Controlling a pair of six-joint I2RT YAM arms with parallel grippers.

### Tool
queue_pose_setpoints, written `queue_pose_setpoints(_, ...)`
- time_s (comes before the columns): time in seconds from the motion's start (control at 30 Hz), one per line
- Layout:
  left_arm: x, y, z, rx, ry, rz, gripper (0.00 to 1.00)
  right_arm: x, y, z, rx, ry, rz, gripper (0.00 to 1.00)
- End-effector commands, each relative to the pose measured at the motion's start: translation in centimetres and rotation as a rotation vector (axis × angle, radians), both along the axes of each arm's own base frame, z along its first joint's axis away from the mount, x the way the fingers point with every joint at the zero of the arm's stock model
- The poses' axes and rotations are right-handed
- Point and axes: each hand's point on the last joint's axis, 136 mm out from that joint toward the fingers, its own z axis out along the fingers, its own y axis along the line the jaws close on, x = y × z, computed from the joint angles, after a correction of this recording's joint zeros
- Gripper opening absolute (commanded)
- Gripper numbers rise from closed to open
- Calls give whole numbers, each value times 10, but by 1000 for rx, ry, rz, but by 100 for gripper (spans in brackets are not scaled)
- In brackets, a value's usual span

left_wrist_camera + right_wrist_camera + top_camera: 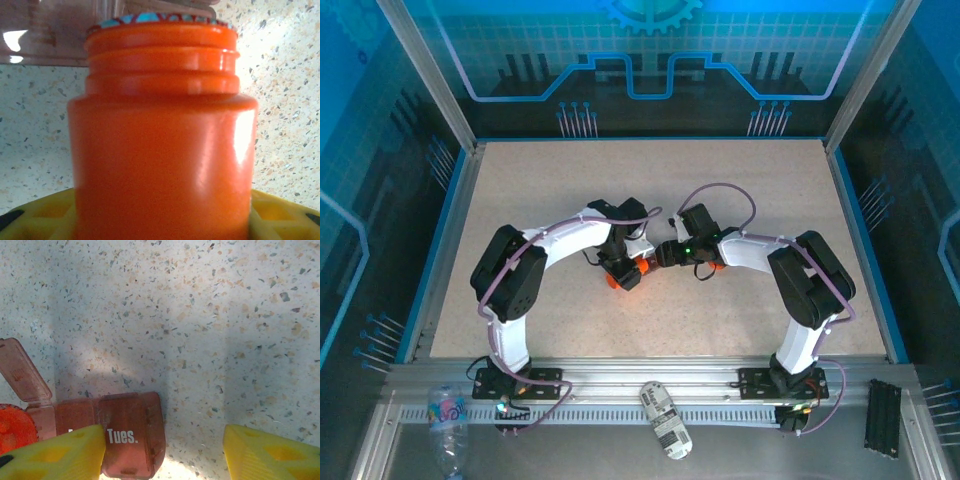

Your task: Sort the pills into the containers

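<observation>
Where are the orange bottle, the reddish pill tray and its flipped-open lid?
orange bottle (160, 150), left wrist view, on the body below the threaded neck.
pill tray (131, 416), right wrist view, on the closed compartment marked Tues.
open lid (22, 371), right wrist view, middle of the raised flap.

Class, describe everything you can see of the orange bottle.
The orange bottle is glossy plastic: a wide round body, a shoulder, then a ridged screw neck without a cap. Something blue and red shows at its mouth; what, I cannot tell. The left gripper clamps its body between yellow jaws, neck pointing away, speckled table behind.
</observation>
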Motion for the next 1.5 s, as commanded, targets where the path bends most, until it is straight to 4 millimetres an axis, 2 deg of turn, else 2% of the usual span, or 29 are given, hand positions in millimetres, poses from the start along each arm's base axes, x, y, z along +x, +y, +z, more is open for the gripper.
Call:
queue_pose_setpoints(0.0,-2,3,3,41,12,-32,0,-5,8,-6,2,23,16,64)
queue_pose_setpoints(0.73,0,4,7,178,-7,-108,0,-7,9,-6,3,25,19,64)
queue_pose_setpoints(1.47,3,6,15,205,-13,-133,0,-6,11,-7,6,27,22,64)
